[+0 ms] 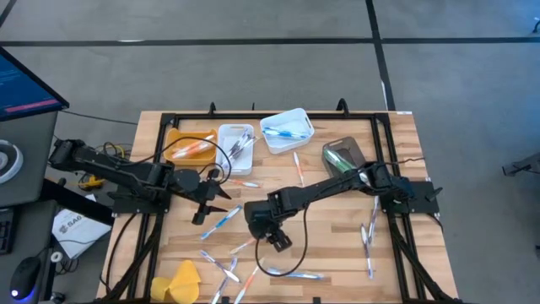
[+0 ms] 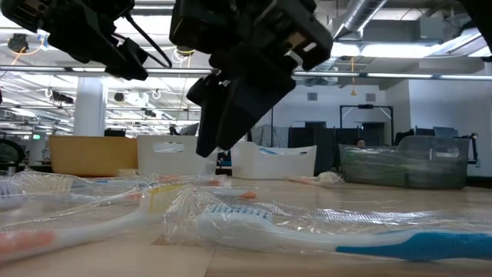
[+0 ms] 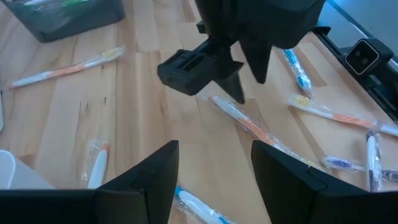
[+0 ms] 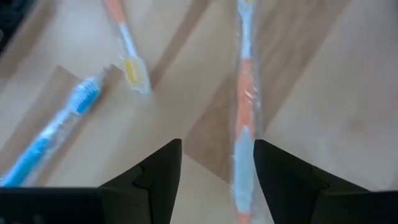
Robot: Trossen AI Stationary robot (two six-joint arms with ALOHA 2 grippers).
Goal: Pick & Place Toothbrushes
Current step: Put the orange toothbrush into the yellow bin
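Many wrapped toothbrushes lie flat and scattered on the wooden table (image 1: 337, 219). My right gripper (image 1: 275, 240) hangs open at the table's middle, fingers pointing down. In the right wrist view it (image 4: 217, 149) straddles an orange-and-white wrapped toothbrush (image 4: 244, 118) without touching it. A blue toothbrush (image 4: 56, 134) and an orange one (image 4: 127, 43) lie beside it. My left gripper (image 1: 207, 206) is open, left of the middle. Its wrist view (image 3: 214, 155) looks at the right gripper (image 3: 205, 59) and the orange toothbrush (image 3: 245, 124) below it.
Along the far edge stand an orange bin (image 1: 190, 146), two white bins (image 1: 236, 139) (image 1: 288, 129) and a dark bin (image 1: 344, 157), each with toothbrushes inside. A yellow lump (image 1: 181, 283) lies at the near left. More toothbrushes lie near the right edge (image 1: 369, 236).
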